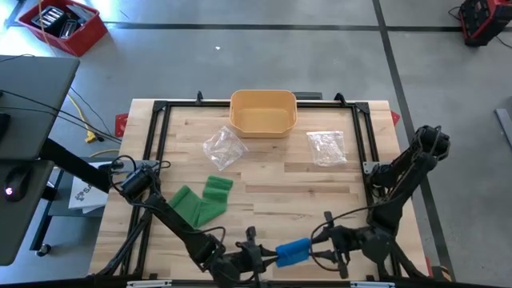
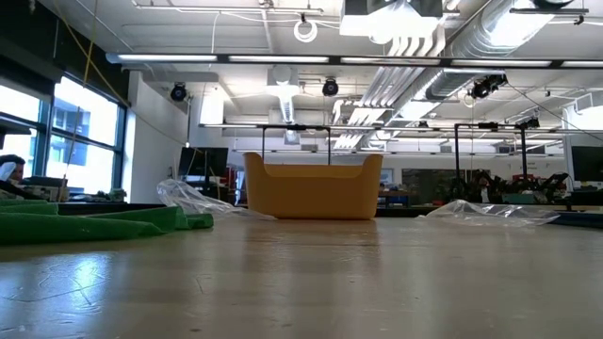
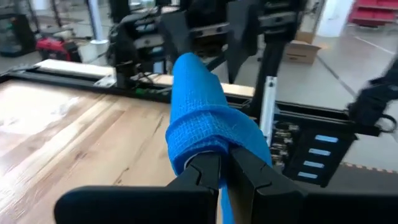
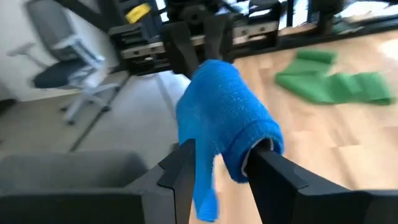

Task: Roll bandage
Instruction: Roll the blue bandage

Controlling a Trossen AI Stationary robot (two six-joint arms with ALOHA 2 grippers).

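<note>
A: Fingers, left gripper (image 1: 270, 258): clenched on one end of the blue bandage roll (image 1: 293, 251). Fingers, right gripper (image 1: 316, 255): part open around the roll's other end, one finger (image 4: 180, 171) on either side of it. A loose tail of bandage hangs below the roll.

B: Location of roll?

A: At the near edge of the table (image 1: 272, 188), centre, lifted between the two grippers, which face each other.

B: Surface, item by item.

A: Pale wooden planks, black frame rail round the edge. Green bandage (image 1: 202, 200), partly unrolled, near left. Yellow tub (image 1: 263, 111), far centre. Clear plastic bag (image 1: 222, 148), just near-left of the tub. Second clear plastic bag (image 1: 326, 147), far right.

B: Room?

A: Grey floor with dark lines. Red bin (image 1: 62, 24) of dark parts, far left. Yellow cable (image 1: 83, 120) on the floor to the left of the table. Low view: ceiling ducts (image 2: 415, 56), strip lights, windows (image 2: 57, 127) at left, benches behind. Office chair (image 4: 65, 59) seen past the right wrist.
</note>
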